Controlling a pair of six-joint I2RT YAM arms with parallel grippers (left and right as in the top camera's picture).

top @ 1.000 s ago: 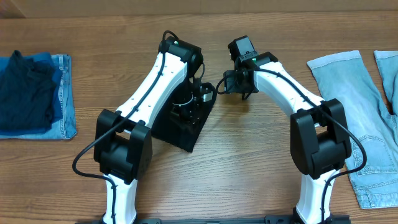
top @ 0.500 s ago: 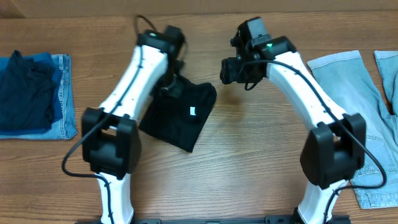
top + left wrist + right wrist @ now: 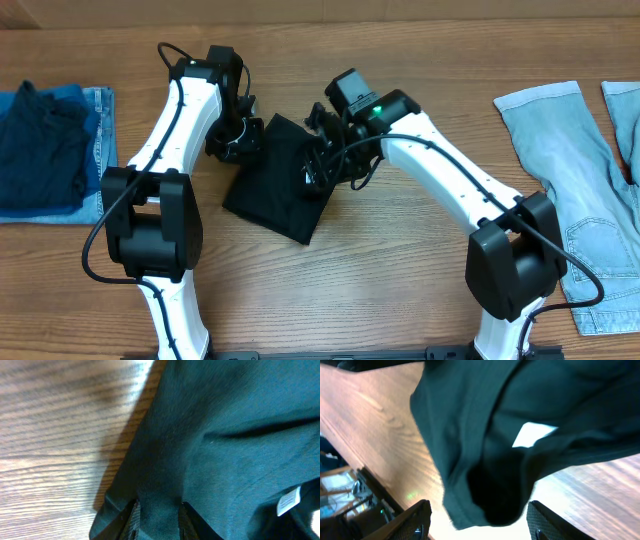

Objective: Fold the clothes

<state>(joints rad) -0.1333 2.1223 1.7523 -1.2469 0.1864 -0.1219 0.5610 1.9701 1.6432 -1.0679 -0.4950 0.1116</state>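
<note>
A black garment [image 3: 285, 190] lies in a rough folded shape at the table's middle, with a small white tag [image 3: 309, 178] showing. My left gripper [image 3: 238, 140] is at its upper-left edge. In the left wrist view the fingers [image 3: 157, 510] are partly open above the dark fabric [image 3: 225, 435]. My right gripper [image 3: 325, 165] is over the garment's right part, near the tag. In the right wrist view its fingers [image 3: 477, 507] are wide open, with the fabric [image 3: 470, 425] lying below them and the tag [image 3: 532, 434] visible.
A stack of folded dark blue and denim clothes [image 3: 50, 150] lies at the table's left edge. Light blue jeans [image 3: 580, 180] are spread out at the right edge. Bare wooden table [image 3: 400, 260] lies in front of the garment.
My left arm swung left from the garment's middle to its upper-left edge. My right arm moved down and left from beside the garment onto its right part.
</note>
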